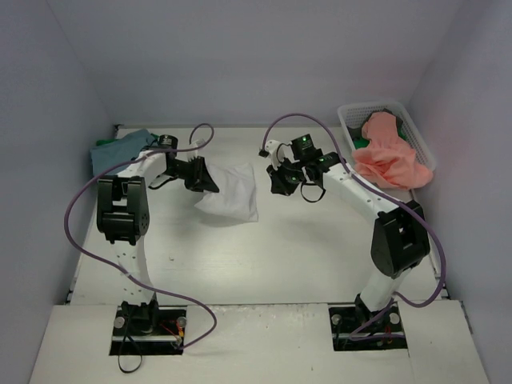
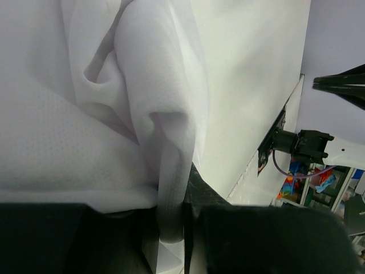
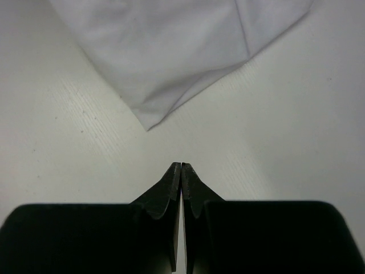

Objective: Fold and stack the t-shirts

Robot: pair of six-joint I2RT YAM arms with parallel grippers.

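**Left tool [image 1: 211, 184] pinches the white t-shirt [image 1: 232, 196]; right tool [image 1: 282, 186] closed and empty**

Left tool [image 2: 171, 231] is clamped on a gathered fold of the white t-shirt [image 2: 85, 142]; in the left wrist view a narrow band of cloth runs down between the two dark fingers, with the rest of the fabric bunched and hanging in soft folds above them. From above, the shirt lies crumpled toward the far middle of the table [image 1: 264, 256], its left edge lifted at the tool and the rest spread out to the right.

Right tool [image 3: 181, 171] has its fingers pressed tip to tip with nothing between them. It hangs over bare table just to the right of the white t-shirt [image 3: 171, 45]; a corner of the cloth points toward its tips without touching them.

A blue-grey t-shirt [image 1: 120, 148] lies at the far left corner of the table. At the far right corner stands a white mesh basket [image 1: 346, 120]; a salmon t-shirt [image 1: 388, 156] is heaped in it and spills over its near rim, and a bit of green t-shirt [image 1: 360, 142] shows beside it, inside the basket.
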